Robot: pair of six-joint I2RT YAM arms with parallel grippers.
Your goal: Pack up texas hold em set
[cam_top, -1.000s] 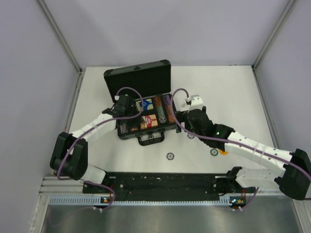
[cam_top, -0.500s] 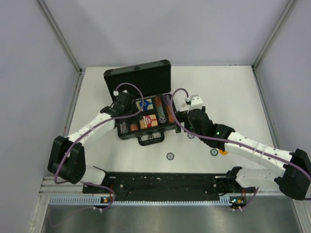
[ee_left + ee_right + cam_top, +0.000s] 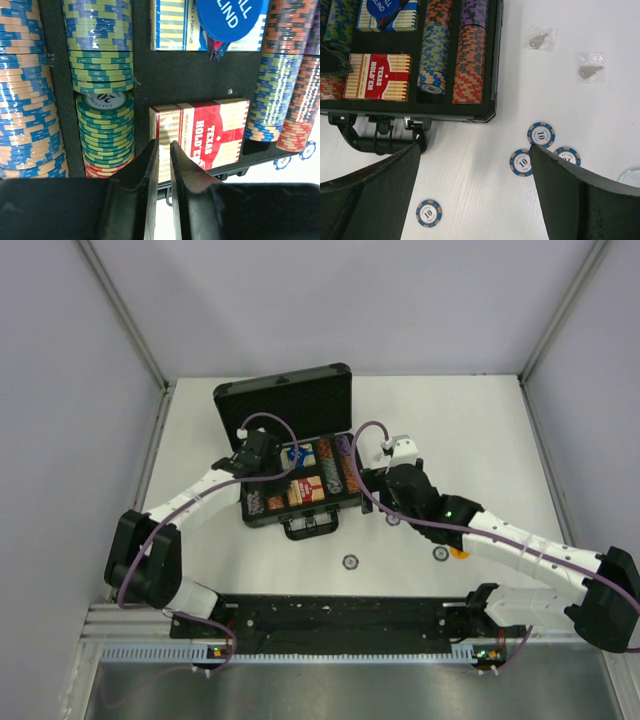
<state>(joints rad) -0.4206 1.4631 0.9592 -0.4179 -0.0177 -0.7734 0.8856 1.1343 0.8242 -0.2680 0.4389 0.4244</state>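
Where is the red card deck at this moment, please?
In the left wrist view the red card deck lies flat in the case's middle compartment, near its front edge, between chip rows, below the blue deck and just beyond the left hand.

- Two arms: white link shells with black joint housings and black shoulder blocks, left arm point(image 3: 190, 505) and right arm point(image 3: 520, 550).
- A purple cable loops along each arm to the wrist.
- A small white camera block sits on the right wrist point(image 3: 402, 450).
- Fingers point(image 3: 142, 200) are matte black, wedge-shaped plastic.
- Bases sit on a black plate point(image 3: 340, 618).
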